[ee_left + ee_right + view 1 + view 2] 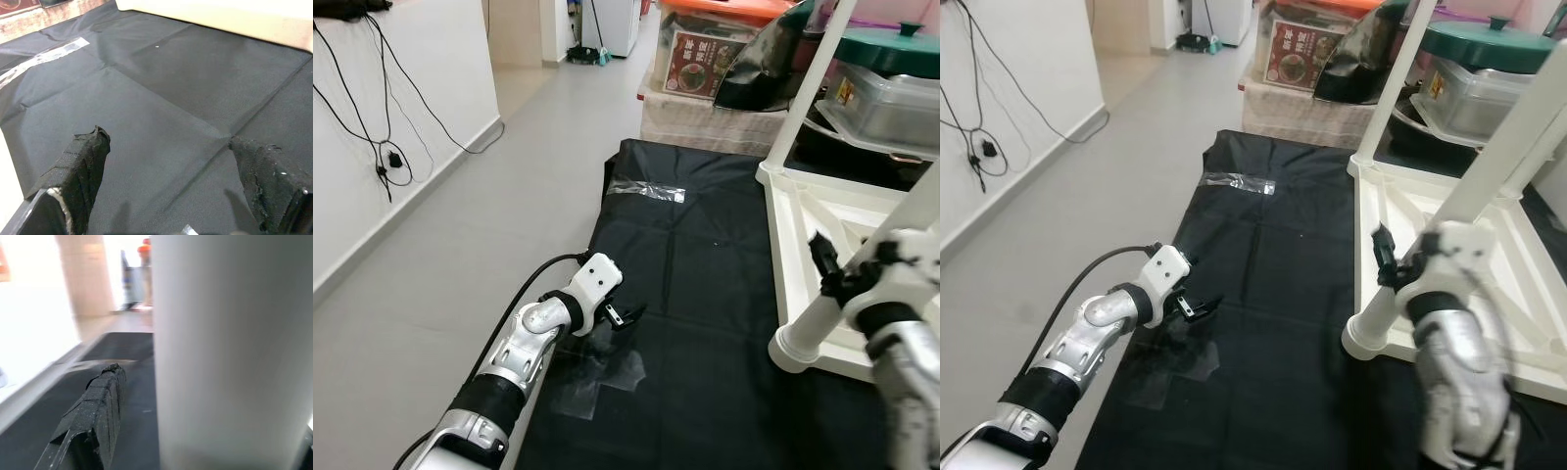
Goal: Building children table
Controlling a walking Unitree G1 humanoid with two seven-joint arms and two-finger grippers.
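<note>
Currently, an upturned white children's table [822,211] is seen lying on a black cloth [705,294] spread over a raised worktop [489,196]; its underside faces up and its white legs rise from the corners. The near leg [862,269] is tilted and its round foot sits in the table's near corner; a far leg [808,88] is seen rising at the back corner. The right gripper [1383,257] is held against the near leg, with 1 black finger [93,416] visible just beside the white tube in the right wrist view; whether that gripper is clamped on the leg cannot be told, since the picture is blurred. The left gripper [625,315] is held low over the cloth, well apart from the table, with its 2 fingers [83,166] spread wide and nothing between them. Strips of clear tape [646,191] are seen on the cloth; storage boxes [891,93] are stacked beyond the table.
</note>
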